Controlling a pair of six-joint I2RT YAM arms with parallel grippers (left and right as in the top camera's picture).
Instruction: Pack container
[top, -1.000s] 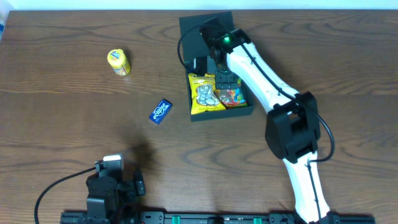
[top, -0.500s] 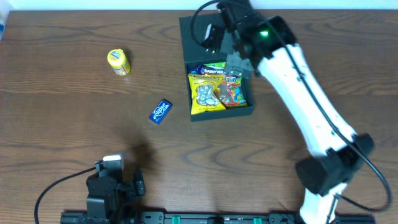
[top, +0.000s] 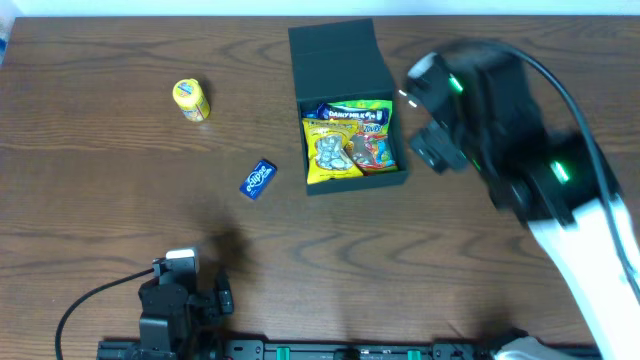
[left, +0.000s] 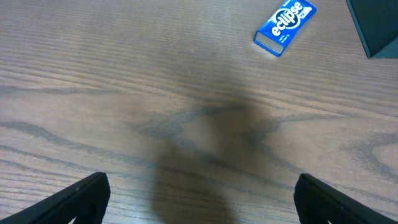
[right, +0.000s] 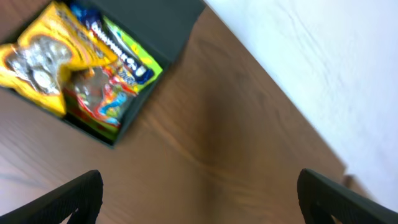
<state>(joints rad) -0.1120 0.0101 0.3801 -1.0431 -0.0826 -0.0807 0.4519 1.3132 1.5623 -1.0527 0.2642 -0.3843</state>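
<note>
The dark container (top: 343, 50) stands at the back middle with its flap lid open. It holds a yellow packet (top: 328, 152), a colourful packet (top: 372, 150) and a Dairy Milk bar (top: 352, 112). It also shows in the right wrist view (right: 152, 22), top left. My right gripper (top: 432, 150) is open and empty, raised over the table to the right of the container; its fingers frame bare wood (right: 199, 193). My left gripper (top: 180, 290) is open and empty at the front left (left: 199, 199). A blue Eclipse pack (top: 258, 179) lies left of the container and shows in the left wrist view (left: 285, 27).
A small yellow canister (top: 190, 99) lies at the back left. A corner of the container (left: 378, 25) shows at the top right of the left wrist view. A white wall (right: 323, 56) runs behind the table's far edge.
My right arm has pulled back from over the container to its right and risen. The Dairy Milk bar now lies uncovered in the container. The left arm has not moved.
</note>
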